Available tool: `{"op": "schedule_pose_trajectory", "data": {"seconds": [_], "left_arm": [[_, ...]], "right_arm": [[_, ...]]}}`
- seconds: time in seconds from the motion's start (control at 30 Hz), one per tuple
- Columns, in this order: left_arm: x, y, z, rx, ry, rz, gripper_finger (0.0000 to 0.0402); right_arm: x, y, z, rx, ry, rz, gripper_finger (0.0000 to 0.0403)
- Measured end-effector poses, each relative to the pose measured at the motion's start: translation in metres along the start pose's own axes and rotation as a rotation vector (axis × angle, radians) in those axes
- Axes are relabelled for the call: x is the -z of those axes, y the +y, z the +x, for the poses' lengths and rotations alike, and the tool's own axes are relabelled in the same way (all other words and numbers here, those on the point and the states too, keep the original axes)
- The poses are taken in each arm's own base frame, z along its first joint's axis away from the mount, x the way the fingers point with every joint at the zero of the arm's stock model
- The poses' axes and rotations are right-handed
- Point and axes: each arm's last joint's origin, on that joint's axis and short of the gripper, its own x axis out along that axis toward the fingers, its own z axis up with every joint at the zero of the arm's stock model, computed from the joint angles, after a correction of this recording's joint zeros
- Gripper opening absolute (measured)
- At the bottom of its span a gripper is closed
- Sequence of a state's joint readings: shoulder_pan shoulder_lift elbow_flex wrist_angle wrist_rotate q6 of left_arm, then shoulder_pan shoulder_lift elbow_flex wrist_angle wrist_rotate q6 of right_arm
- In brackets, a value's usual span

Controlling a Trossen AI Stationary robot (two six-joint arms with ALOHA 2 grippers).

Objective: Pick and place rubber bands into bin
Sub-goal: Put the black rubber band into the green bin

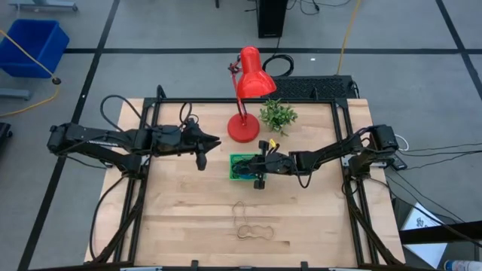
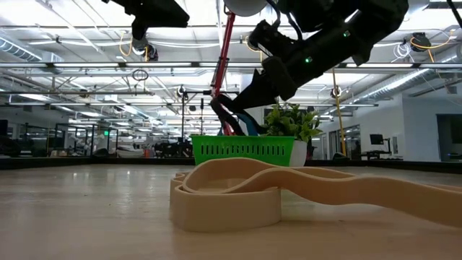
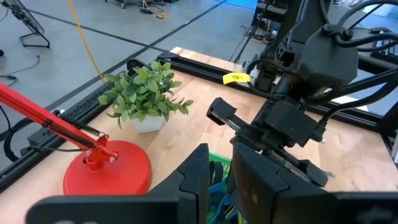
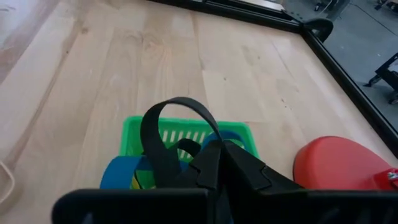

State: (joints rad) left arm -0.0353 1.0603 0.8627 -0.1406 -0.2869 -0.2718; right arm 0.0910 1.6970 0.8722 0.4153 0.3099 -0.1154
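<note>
The green bin point(image 1: 235, 160) stands mid-table in front of the red lamp, with blue bands point(image 4: 121, 173) inside it. My right gripper point(image 1: 257, 167) is over the bin, shut on a black rubber band point(image 4: 163, 124). One tan rubber band lies on the wood near the table's near edge; it fills the low view's foreground point(image 2: 231, 191). My left gripper point(image 1: 202, 158) hangs in the air left of the bin, with a narrow gap between its fingers point(image 3: 199, 177) and nothing in it. My right gripper pinches the black rubber band between its two fingers at one end of the loop point(image 4: 186, 149). The fingers slant down from the table's right side. The free part of the loop point(image 4: 177, 102) arches out past the fingertips, above the bin. In the low view the band point(image 2: 225, 112) hangs below the gripper toward the bin.
A red desk lamp point(image 1: 245, 128) stands just behind the bin, with a small potted plant point(image 1: 277, 115) to its right. Black frame rails point(image 1: 151, 143) run along the table's sides. A blue crate point(image 1: 34, 45) stands on the floor at far left. Bare wood lies near the tan band.
</note>
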Motion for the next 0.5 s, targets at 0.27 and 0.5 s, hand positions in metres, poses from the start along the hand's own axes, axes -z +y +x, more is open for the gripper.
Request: {"op": "schedule_pose_trajectory", "data": {"seconds": [0.27, 0.5], "left_arm": [[0.0000, 0.0000, 0.0000, 0.001, 0.000, 0.001, 0.0077], [0.0000, 0.0000, 0.0000, 0.001, 0.000, 0.007, 0.0077]], "right_arm": [[-0.0004, -0.0001, 0.0000, 0.001, -0.003, 0.001, 0.0019], [-0.0006, -0.0002, 0.0000, 0.005, -0.006, 0.001, 0.0056]]}}
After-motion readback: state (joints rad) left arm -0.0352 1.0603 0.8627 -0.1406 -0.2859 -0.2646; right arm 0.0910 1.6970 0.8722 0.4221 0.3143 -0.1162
